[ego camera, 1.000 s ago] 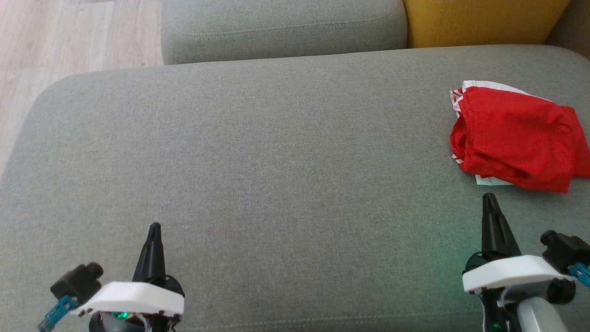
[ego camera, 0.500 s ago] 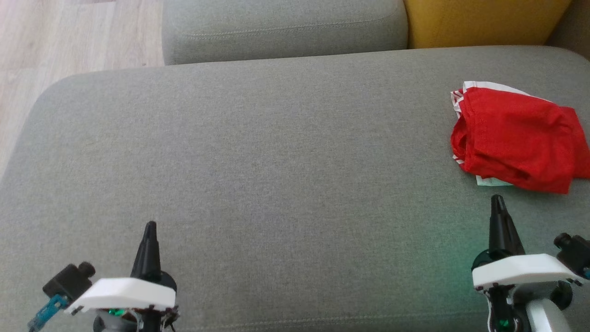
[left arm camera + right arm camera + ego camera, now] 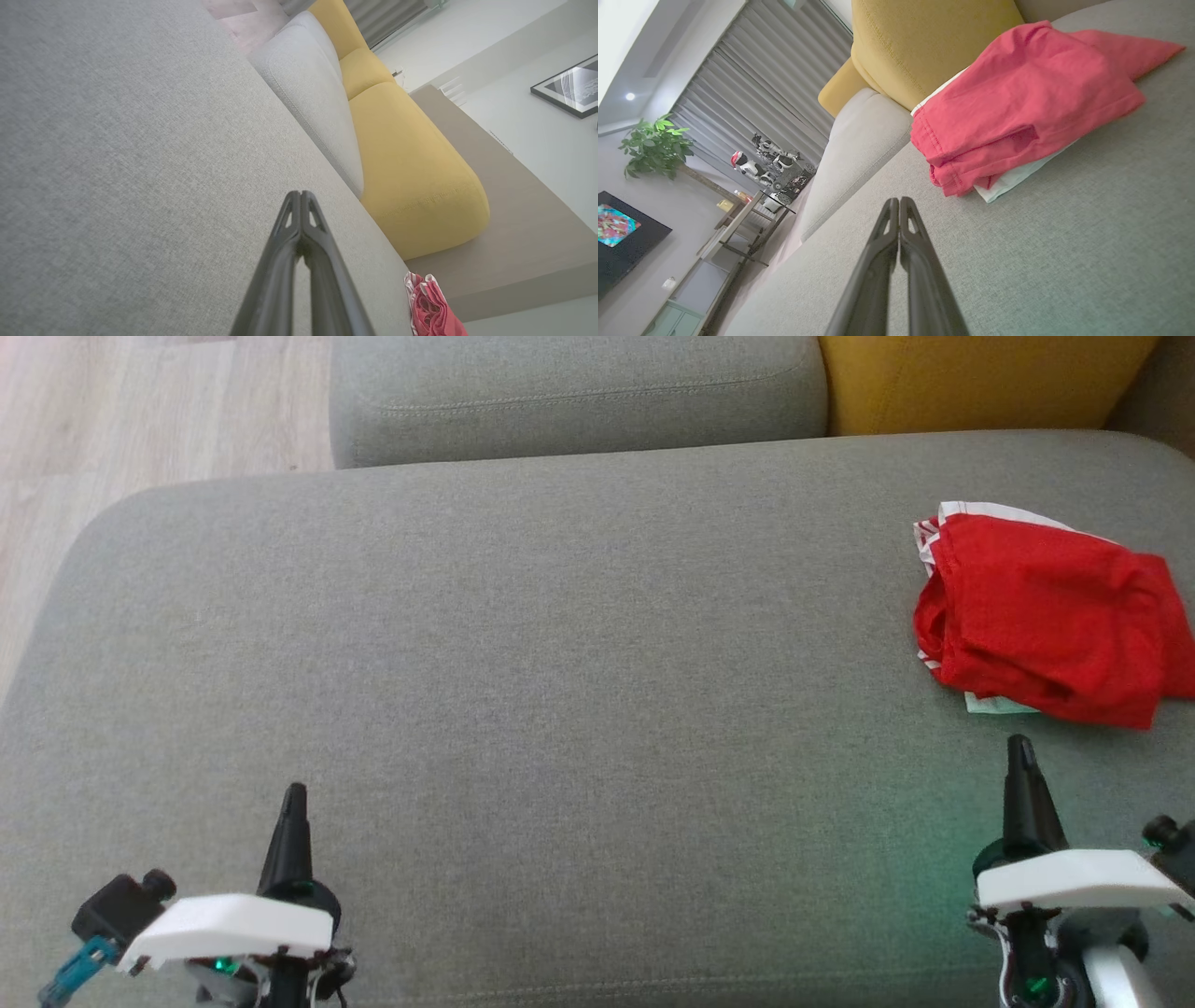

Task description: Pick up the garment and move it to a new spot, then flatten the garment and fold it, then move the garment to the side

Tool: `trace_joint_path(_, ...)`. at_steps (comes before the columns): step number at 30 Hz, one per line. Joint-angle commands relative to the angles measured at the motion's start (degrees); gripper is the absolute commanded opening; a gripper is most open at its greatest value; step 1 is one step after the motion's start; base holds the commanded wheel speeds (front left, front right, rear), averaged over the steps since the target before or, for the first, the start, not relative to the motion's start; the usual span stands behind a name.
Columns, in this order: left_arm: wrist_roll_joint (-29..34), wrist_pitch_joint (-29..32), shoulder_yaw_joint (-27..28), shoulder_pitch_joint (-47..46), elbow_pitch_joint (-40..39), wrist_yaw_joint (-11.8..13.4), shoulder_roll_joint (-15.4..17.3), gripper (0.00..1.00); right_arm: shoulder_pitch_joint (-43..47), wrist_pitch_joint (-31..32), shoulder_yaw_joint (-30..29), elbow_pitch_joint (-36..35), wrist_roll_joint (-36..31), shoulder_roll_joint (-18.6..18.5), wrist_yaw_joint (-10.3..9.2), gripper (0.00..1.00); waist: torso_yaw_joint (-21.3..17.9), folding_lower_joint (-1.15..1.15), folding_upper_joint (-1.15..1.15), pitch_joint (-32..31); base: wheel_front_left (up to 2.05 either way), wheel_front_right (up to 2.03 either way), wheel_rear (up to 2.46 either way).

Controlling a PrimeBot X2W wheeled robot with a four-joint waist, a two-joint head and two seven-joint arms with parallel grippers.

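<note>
A loosely folded red woven garment with white striped trim (image 3: 1046, 616) is being borne, untouched, by the right end of the coarse-weave grey fabric sofa seat (image 3: 560, 663). Its stitched hem and a pale under-layer are being shown in the right wrist view. Over the seat's near edge, the left claw (image 3: 295, 793) and right claw (image 3: 1019, 747) are being held pressed together, empty.

The garment (image 3: 1046, 616) lies on the sofa seat (image 3: 560, 663) at the right, just beyond the right end effector (image 3: 1019, 745); the left end effector (image 3: 295, 791) is near left.
</note>
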Motion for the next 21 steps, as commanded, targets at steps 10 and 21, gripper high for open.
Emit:
trace_joint_path(10, -6.0, 1.9, 2.3, -4.1, -1.4, -1.1, 1.0, 0.0, -3.4, 1.9, -0.3, -2.4, 7.9, -0.2, -0.02, 0.0, 0.1, 0.0, 0.0, -0.1, 0.0, 0.0, 0.0)
trace_joint_path(21, -11.7, 3.7, 3.5, -4.8, -1.0, -1.6, 1.0, 0.0, -3.6, 3.7, -0.9, -2.6, 15.4, -0.2, -0.02, 0.0, 0.2, 0.0, 0.0, -0.1, 0.0, 0.0, 0.0)
